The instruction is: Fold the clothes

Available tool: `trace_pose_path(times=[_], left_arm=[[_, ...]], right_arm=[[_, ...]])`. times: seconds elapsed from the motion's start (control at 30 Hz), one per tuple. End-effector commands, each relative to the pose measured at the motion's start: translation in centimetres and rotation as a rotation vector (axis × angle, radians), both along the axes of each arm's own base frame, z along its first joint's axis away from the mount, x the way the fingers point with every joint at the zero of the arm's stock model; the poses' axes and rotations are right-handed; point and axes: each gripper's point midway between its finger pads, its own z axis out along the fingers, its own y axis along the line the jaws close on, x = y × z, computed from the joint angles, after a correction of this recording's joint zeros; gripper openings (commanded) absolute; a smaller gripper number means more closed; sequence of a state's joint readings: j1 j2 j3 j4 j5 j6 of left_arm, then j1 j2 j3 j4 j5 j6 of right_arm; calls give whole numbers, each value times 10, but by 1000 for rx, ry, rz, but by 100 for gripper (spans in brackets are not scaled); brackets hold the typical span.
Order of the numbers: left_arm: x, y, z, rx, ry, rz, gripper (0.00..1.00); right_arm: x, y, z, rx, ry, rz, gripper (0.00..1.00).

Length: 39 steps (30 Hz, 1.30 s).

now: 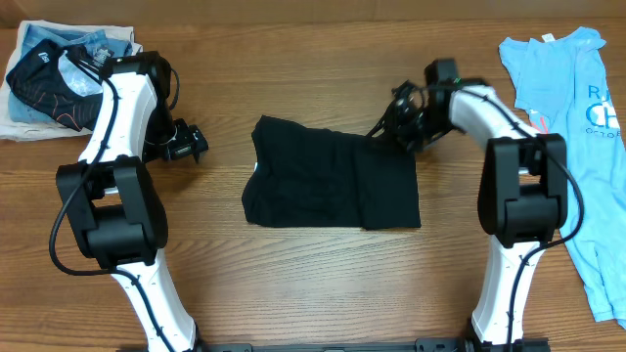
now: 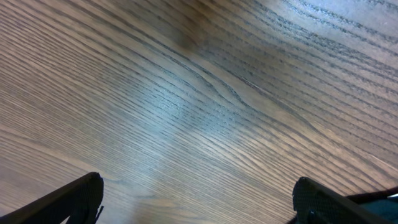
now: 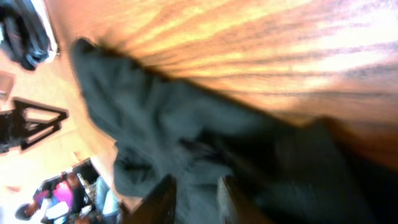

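Black T-shirt point(image 1: 333, 186) lies widthwise on the bench point(image 1: 313, 293); right gripper point(image 1: 403, 125), nearer, at its far right corner, grip unclear; left gripper point(image 1: 191, 145) wide open.

A light blue printed T-shirt point(image 1: 577, 117) is spread flat at the right edge of the brown wood-grain worktop point(image 1: 313, 284), and a small black garment with thin orange lines point(image 1: 49, 83) is heaped on pale folded cloth point(image 1: 22, 127) at the far left corner.
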<state>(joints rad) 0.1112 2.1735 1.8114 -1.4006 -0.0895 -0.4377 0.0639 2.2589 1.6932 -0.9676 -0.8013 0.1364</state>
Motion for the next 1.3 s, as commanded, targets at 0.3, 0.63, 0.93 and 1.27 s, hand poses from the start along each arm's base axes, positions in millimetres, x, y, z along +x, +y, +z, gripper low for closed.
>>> trace_pose_path(times=[0.3,0.63,0.93,1.27], left_arm=[[-1,-7,-4,-19,11,-19,100],[19,-101,-32,-519,-158,-251,100],[27,-143,-46,-676,-261,-293,100],[8,-152,-63,-706,-210,-274,100]], right_arm=[[6,-94,89,-415,-25,-73,100],[11,-114,85,-439,9,-168,100],[12,-111,85,-440,2,-161,100],[15,-111,86,-439,-10,-163,100]])
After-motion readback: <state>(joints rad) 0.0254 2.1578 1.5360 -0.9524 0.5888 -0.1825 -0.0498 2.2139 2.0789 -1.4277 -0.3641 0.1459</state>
